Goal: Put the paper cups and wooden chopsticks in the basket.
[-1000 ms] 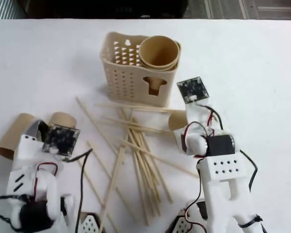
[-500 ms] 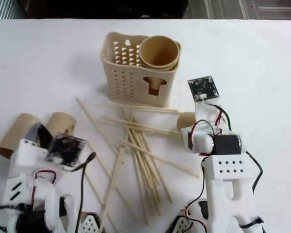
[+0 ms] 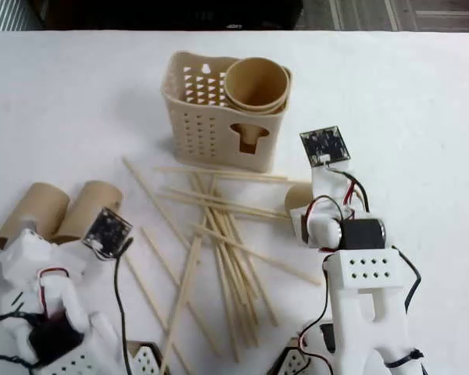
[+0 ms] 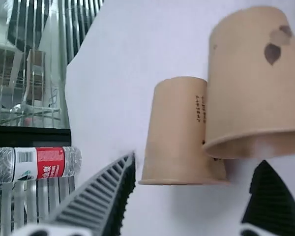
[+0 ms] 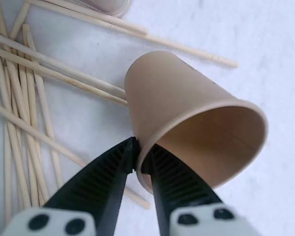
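Observation:
The beige perforated basket (image 3: 211, 125) stands at the back with stacked paper cups (image 3: 256, 84) in its right end. Many wooden chopsticks (image 3: 219, 242) lie scattered in front of it. My right gripper (image 5: 137, 147) is shut on the rim of a paper cup (image 5: 187, 108), held tilted just over the chopsticks (image 5: 19, 98); the same cup (image 3: 297, 195) peeks out beside the right wrist. Two more cups (image 3: 31, 211) (image 3: 90, 207) lie on their sides at the left. My left gripper (image 4: 196, 162) is open just short of those cups (image 4: 179, 132) (image 4: 255, 78).
The white table (image 3: 406, 101) has free room at the right and back left. A plastic bottle (image 4: 34, 162) lies beyond the table's edge. One long chopstick (image 3: 219, 173) lies close along the basket's front.
My left arm has drawn back toward the table's front, uncovering the two lying cups. The right arm shifted slightly right with its cup, then stayed.

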Tool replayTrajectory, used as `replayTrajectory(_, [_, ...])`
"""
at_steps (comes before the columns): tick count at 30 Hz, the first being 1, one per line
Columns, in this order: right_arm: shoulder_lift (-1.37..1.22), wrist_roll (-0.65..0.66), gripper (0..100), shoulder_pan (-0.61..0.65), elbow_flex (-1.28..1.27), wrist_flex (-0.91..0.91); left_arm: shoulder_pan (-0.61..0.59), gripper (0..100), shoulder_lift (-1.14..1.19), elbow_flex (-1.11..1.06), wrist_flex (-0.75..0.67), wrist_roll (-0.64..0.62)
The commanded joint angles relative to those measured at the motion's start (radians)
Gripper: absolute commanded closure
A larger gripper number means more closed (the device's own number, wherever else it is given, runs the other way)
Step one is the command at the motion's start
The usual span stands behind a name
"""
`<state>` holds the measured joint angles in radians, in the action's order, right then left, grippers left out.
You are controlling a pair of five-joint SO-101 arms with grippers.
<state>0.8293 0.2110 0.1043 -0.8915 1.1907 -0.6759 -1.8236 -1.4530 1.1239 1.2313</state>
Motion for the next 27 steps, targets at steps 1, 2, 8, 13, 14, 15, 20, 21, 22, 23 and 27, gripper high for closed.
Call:
replayTrajectory(1, [0.022,0.009,97.8,-0.007,0.005,-0.013,0.018,63,0.002,-0.101,-0.12,0.06])
replayTrajectory(2, [0.022,0.009,97.8,-0.007,0.005,-0.013,0.027,63,0.002,-0.12,-0.137,0.06])
replayTrajectory(8, [0.022,0.009,97.8,-0.008,0.003,-0.015,0.139,63,0.005,-0.204,-0.184,0.015])
replayTrajectory(13, [0.022,0.009,97.8,-0.01,0.002,-0.015,0.2,63,0.007,-0.239,-0.222,-0.014])
replayTrajectory(14, [0.022,0.009,97.8,-0.01,0.0,-0.015,0.205,63,0.007,-0.239,-0.226,-0.014])
replayTrajectory(15, [0.022,0.009,97.8,-0.01,0.0,-0.015,0.208,63,0.007,-0.239,-0.23,-0.014])
replayTrajectory(20, [0.018,0.009,97.8,-0.01,0.0,-0.015,0.22,64,0.007,-0.233,-0.249,-0.012])
replayTrajectory(21, [0.016,0.009,97.8,-0.01,0.0,-0.015,0.22,64,0.007,-0.227,-0.241,-0.009])
replayTrajectory(22, [0.015,0.009,97.8,-0.01,0.0,-0.015,0.22,64,0.007,-0.218,-0.227,-0.008])
replayTrajectory(23, [0.015,0.009,97.8,-0.01,-0.003,-0.015,0.22,64,0.007,-0.204,-0.206,-0.005])
replayTrajectory(27, [0.022,0.009,97.8,-0.005,-0.032,-0.039,0.22,64,0.007,-0.13,-0.089,0.028])
